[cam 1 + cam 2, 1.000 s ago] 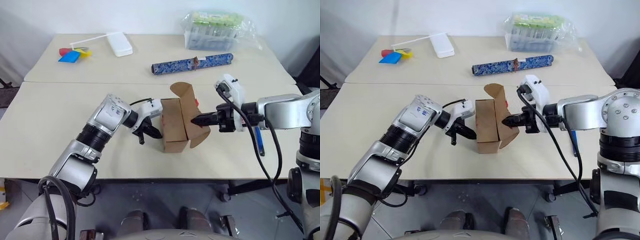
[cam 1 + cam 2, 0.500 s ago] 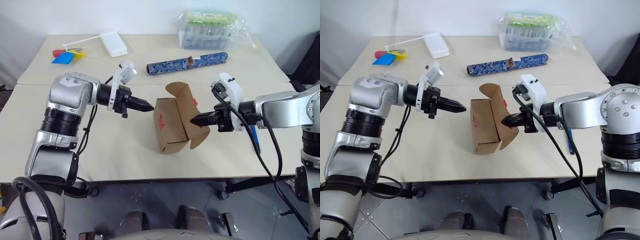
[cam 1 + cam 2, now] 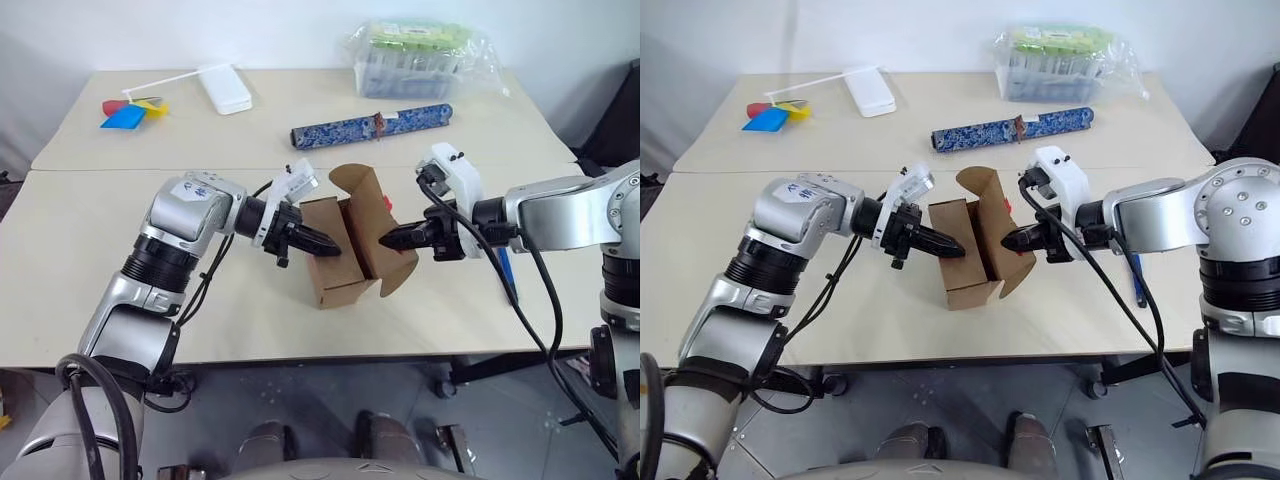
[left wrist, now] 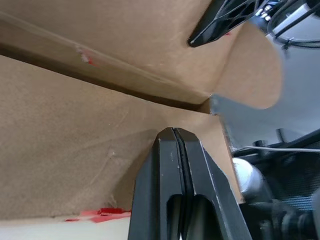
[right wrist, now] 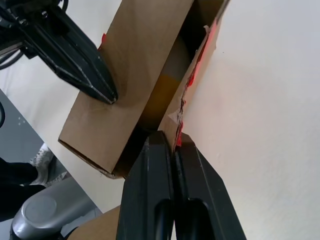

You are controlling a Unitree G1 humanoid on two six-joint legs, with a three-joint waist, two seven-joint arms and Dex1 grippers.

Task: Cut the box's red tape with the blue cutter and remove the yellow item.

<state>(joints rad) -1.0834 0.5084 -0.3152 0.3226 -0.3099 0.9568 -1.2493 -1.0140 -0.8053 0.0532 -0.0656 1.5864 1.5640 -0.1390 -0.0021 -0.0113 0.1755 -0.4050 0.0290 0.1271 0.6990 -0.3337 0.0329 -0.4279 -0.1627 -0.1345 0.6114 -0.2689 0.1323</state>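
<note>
With its flaps already parted, the box (image 3: 345, 255) lies on the surface (image 3: 250, 140) between the two claws: the right claw (image 3: 388, 241) pinches a flap edge, apparently to hold it open, and the left claw (image 3: 333, 245), pressed together and empty, rests against the opposite wall. Inside the opening, just beyond the right claw, sits the yellow item (image 5: 159, 92), while the blue cutter (image 3: 506, 277) lies on the surface behind the right arm.

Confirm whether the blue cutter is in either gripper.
No. The cutter lies on the table behind the right arm; the right gripper pinches the box flap.
</note>
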